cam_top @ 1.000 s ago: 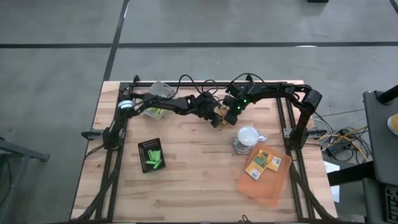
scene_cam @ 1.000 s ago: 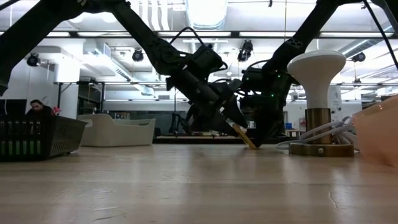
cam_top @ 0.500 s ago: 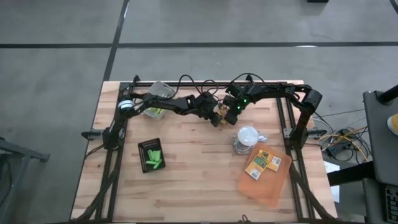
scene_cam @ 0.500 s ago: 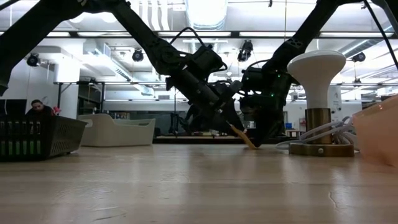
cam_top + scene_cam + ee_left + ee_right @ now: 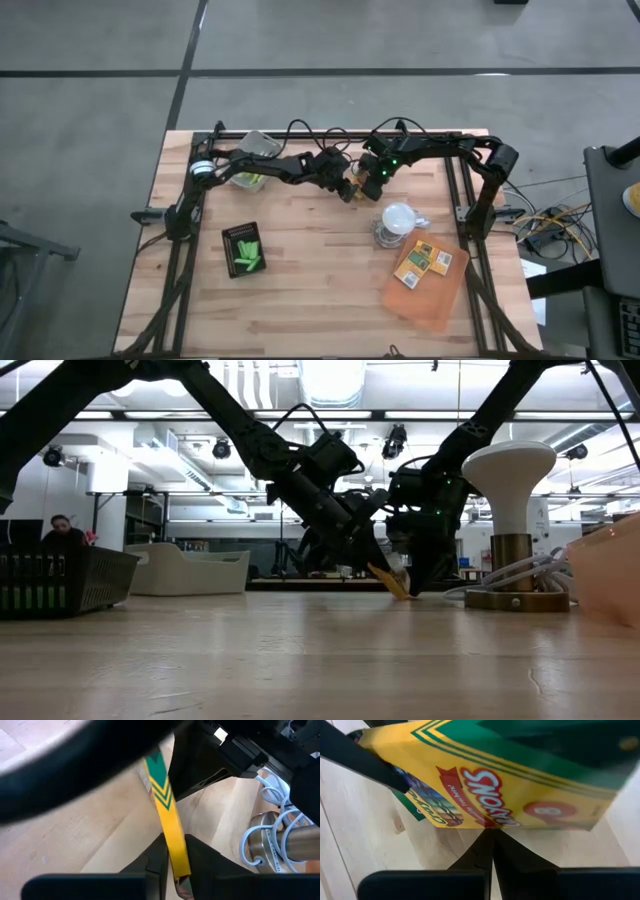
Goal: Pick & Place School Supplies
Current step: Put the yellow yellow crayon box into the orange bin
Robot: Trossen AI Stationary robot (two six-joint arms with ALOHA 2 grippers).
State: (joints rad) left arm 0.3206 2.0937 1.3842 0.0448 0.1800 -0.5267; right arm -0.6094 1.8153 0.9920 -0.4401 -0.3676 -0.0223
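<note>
Both arms stretched to the back middle of the wooden table (image 5: 320,300). Left gripper (image 5: 352,192) pinched narrow on the edge of a crayon box (image 5: 388,581), tilted, lower corner on the wood. Right gripper (image 5: 374,180) fingers closed tight, just beside the box. Lamp (image 5: 509,470) nearby. Open office room behind.

My left arm reaches across the far side of the table, its left gripper (image 5: 352,190) angled downward, fingers (image 5: 156,857) pressed close. My right arm folds in from the opposite side; its right gripper (image 5: 372,182) meets it, fingers fully together.
</note>
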